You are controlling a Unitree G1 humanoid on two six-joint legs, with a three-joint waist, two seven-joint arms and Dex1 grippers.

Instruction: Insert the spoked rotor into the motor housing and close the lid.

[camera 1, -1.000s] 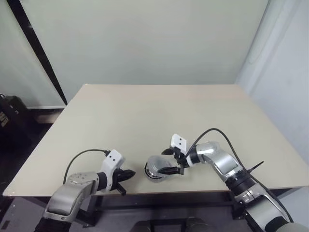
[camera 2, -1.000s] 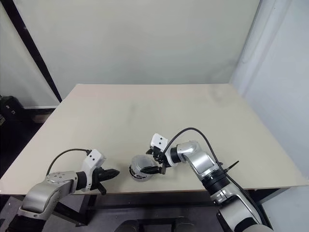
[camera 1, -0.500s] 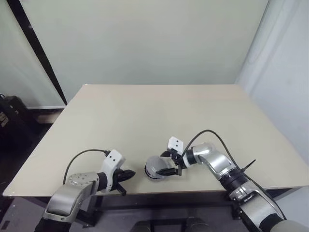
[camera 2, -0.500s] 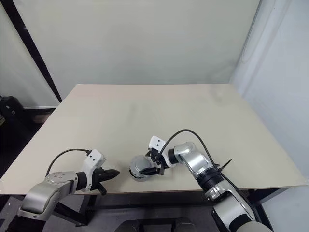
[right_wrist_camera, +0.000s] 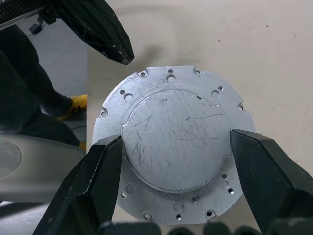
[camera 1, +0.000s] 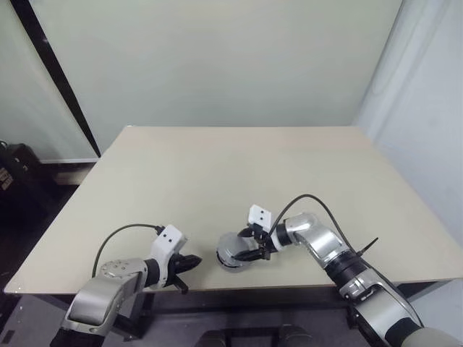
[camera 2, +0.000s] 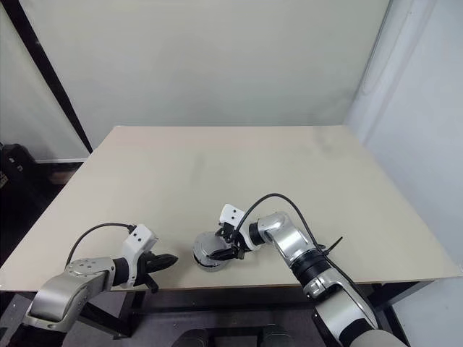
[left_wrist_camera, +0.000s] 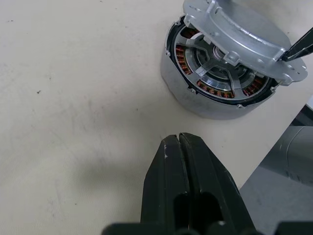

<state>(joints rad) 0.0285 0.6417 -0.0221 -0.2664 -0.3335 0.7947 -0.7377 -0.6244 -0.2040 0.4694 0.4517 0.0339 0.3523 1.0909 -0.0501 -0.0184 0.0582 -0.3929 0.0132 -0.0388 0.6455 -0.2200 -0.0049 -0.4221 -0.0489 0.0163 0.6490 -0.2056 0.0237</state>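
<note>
Near the front edge of the pale table (camera 1: 217, 173) sits the motor housing (left_wrist_camera: 215, 93), a round silvery drum with copper-brown windings showing inside its rim; the spoked rotor (left_wrist_camera: 215, 61) already lies within it, pale arms crossing over the windings; the lid (right_wrist_camera: 173, 142), a flat scratched grey disc with small holes round its border, rides tilted above the housing, one side lifted so the windings show beneath it; the right gripper (right_wrist_camera: 173, 147) reaches in from the robot's right with its two black fingers (right_wrist_camera: 95, 181) set against opposite sides of the lid's raised centre, pinching it; in the head views this gripper (camera 1: 249, 247) sits right over the housing, its white-capped wrist just behind; the left gripper (left_wrist_camera: 180, 147) rests low over the table a short way to the robot's left of the housing, apart from it, its fingers pressed tight together with nothing between them; its tip (right_wrist_camera: 120, 51) shows as a dark point just beside the lid's rim in the right wrist view.
</note>
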